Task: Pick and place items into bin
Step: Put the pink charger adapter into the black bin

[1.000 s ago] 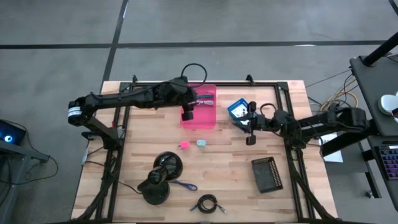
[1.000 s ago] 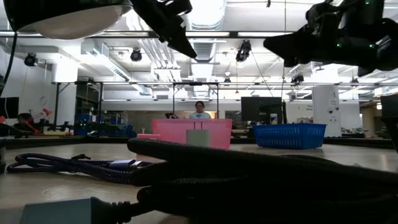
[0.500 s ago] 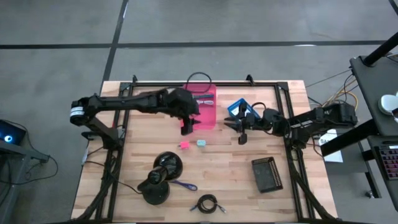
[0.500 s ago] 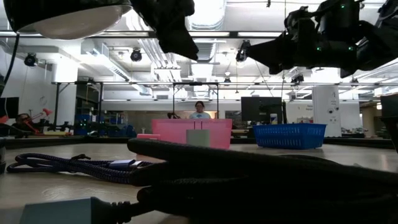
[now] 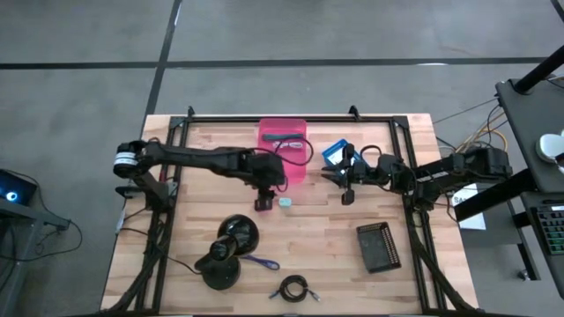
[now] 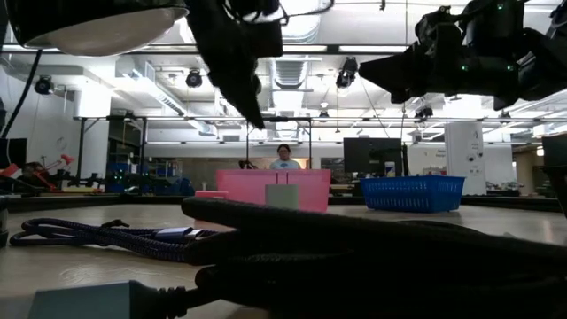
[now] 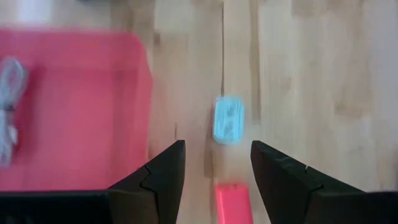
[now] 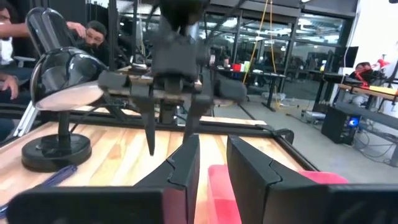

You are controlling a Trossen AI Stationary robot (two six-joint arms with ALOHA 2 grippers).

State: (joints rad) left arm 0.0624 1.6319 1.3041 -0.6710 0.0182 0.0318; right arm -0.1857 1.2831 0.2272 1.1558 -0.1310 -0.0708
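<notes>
My left gripper [image 5: 263, 202] [image 7: 217, 149] hangs open above the table just in front of the pink bin [image 5: 284, 151], fingers pointing down. The pink cube [image 7: 232, 200] lies on the wood below, in line with the gap between the fingers; they do not touch it. The pale teal cube [image 5: 285, 202] [image 7: 229, 119] rests on the table just right of it. A teal tool and a silver piece [image 5: 287, 139] lie inside the bin. My right gripper [image 5: 344, 189] [image 8: 211, 155] hovers near the blue basket, pointing left, fingers a narrow gap apart and holding nothing.
A blue basket [image 5: 335, 154] stands right of the bin. A large black object with two round parts [image 5: 229, 248] sits front left, with a purple braided cable and a black coiled cable [image 5: 293, 287] beside it. A black flat box [image 5: 379, 246] lies front right.
My left gripper has left the space over the pink bin, gone toward the table's near edge and down, and tipped its fingers more steeply downward. It now hangs over the pink cube, still open. The cubes have not moved.
</notes>
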